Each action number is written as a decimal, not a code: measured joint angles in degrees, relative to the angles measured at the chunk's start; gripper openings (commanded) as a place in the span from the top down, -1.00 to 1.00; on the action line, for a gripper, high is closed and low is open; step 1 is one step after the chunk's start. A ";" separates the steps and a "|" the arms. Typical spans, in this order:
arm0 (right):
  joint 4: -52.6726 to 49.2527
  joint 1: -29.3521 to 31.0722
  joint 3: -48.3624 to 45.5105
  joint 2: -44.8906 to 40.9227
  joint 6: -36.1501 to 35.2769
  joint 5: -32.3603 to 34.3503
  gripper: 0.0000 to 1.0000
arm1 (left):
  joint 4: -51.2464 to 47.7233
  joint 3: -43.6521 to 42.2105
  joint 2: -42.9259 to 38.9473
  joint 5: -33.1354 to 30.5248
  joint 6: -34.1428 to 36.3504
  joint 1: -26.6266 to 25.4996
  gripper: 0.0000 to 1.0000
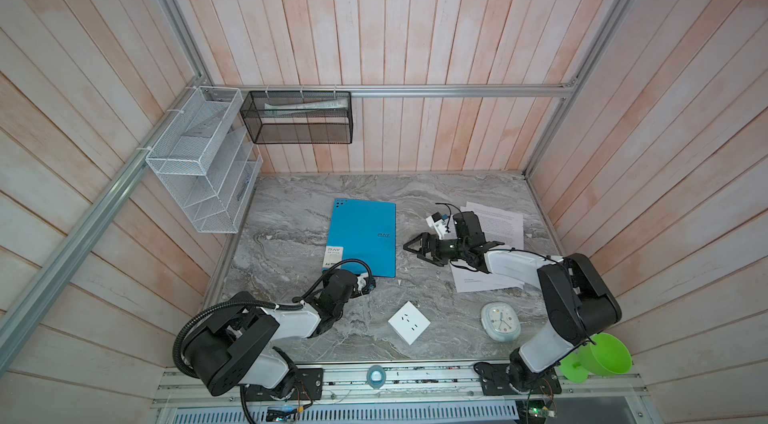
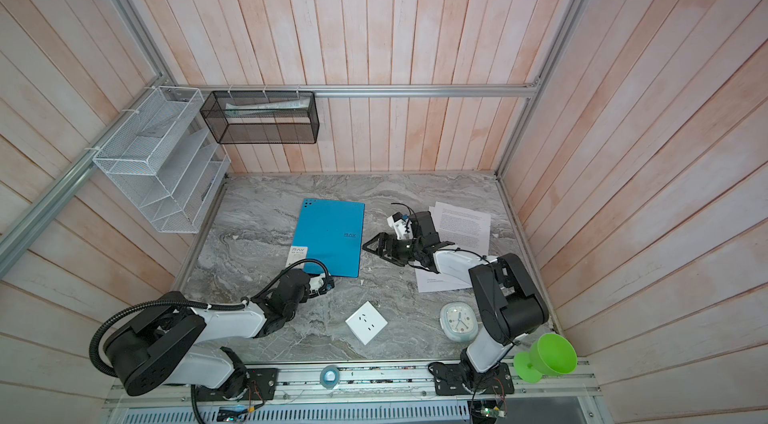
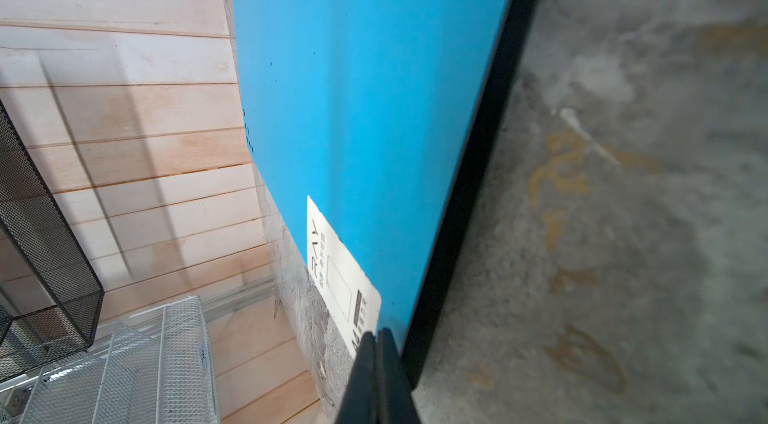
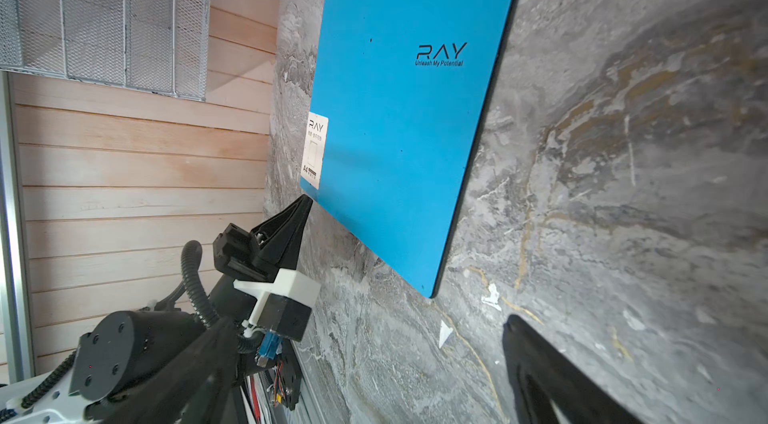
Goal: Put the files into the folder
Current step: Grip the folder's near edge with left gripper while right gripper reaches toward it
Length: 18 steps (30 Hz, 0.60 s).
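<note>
Most of the scene is taken up by the wooden walls around the grey marble table (image 1: 299, 201) (image 2: 415, 193), whose near edge is partly hidden behind both arms. A white mesh rack (image 1: 195, 160) and a black mesh rack (image 1: 299, 118) are hung at the far left corner. Something pale is seen through the black mesh, but what it is cannot be made out.

The folder (image 1: 361, 234) (image 2: 328, 234) is laid blue side up, left of the table's middle. Its near end is covered in both top views by the left wrist. A black strip is seen along one long edge in the left wrist view (image 3: 365, 110); whether the cover is raised there cannot be told. The files (image 1: 498, 222) (image 2: 465, 222) are spread at the right, well apart from the folder. They are partly hidden under the right arm, so the sheets cannot be counted and the print cannot be read.

The left gripper (image 3: 378, 359) (image 4: 305, 198) is pressed fully together at the folder's labelled corner; whether the cover's edge is pinched cannot be told. The right gripper (image 1: 413, 248) (image 2: 372, 247) is spread wide and empty, just beside the folder's right edge. Both of its fingers (image 4: 540, 380) are caught by its own camera, blurred.

A green funnel (image 1: 602, 355), a clock (image 1: 500, 322) and a socket plate (image 1: 409, 322) are set near the front; the funnel is partly cut off by the right arm.
</note>
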 measured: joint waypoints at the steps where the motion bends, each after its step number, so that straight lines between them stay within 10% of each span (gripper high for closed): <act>1: 0.17 0.07 0.04 0.46 0.15 -0.28 -0.96 | 0.02 0.02 -0.02 -0.07 -0.22 0.00 1.00; 8: 0.52 1.18 1.18 3.32 1.22 -1.38 -0.97 | -10.25 5.20 -4.35 0.72 -5.79 0.48 0.49; 13: 0.70 1.60 2.19 3.32 1.81 -0.98 -0.96 | -29.20 19.98 -12.92 8.72 -19.41 3.91 -0.24; 18: 0.59 3.06 2.14 2.60 4.81 1.90 -0.96 | -38.25 27.74 -11.39 17.11 -32.57 12.02 -0.25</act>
